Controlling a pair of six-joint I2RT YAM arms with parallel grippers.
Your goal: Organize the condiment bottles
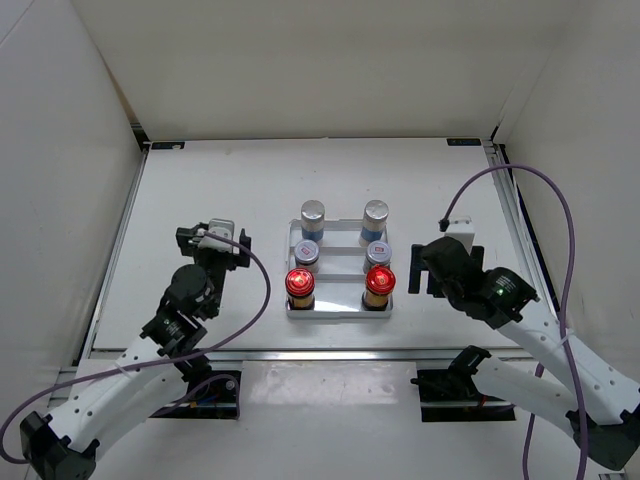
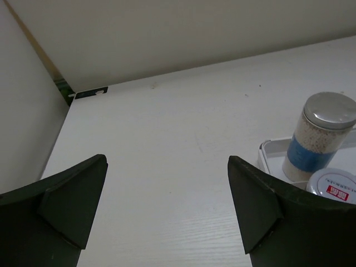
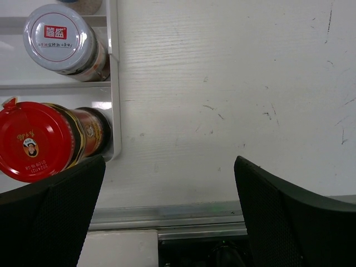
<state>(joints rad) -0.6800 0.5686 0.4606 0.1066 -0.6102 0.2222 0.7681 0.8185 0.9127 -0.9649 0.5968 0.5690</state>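
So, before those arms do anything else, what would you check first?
1. Left gripper open, holding nothing: ok.
2. Right gripper open, holding nothing: ok.
3. Both grippers apart from the white tray: ok.
4. Red-capped jars paired in the near row, upright: ok.
5. Short labelled-lid jars in the middle row, tall blue-labelled jars in the far row: ok.
6. Every jar seated flat on its step: cannot tell.

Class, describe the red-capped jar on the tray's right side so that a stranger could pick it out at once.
Find the white tray in the middle of the table, holding two columns of jars. Take the right column's nearest jar. It and its left twin alone have red caps; the rest are silver-lidded.
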